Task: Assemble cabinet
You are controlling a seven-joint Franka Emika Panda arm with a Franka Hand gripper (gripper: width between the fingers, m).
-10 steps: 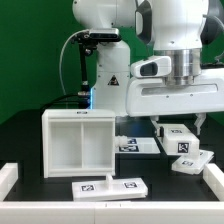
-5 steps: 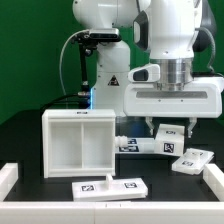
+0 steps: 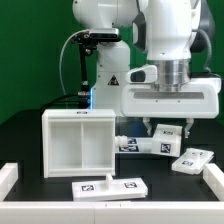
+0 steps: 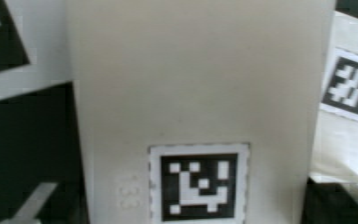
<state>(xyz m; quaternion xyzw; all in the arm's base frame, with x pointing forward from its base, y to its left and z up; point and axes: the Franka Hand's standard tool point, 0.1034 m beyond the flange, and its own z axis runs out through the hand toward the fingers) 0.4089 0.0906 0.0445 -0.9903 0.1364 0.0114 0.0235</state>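
Cabinet (image 3: 78,145) box stands on the black table (image 3: 22,140) on the exterior view's left, open side facing the cam, w/ the marker board (image 3: 110,186) lying flat just in front. Gripper (image 3: 166,130) is on the exterior view's right, not touching it, jaws squeezed on the 2 long sides of a small white block (image 4: 194,80) w/ tags. A tagged panel (image 3: 192,158) lies near it.

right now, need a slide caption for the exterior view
Panda arm with fingers at a tagged white block beside the white cabinet, marker board in front
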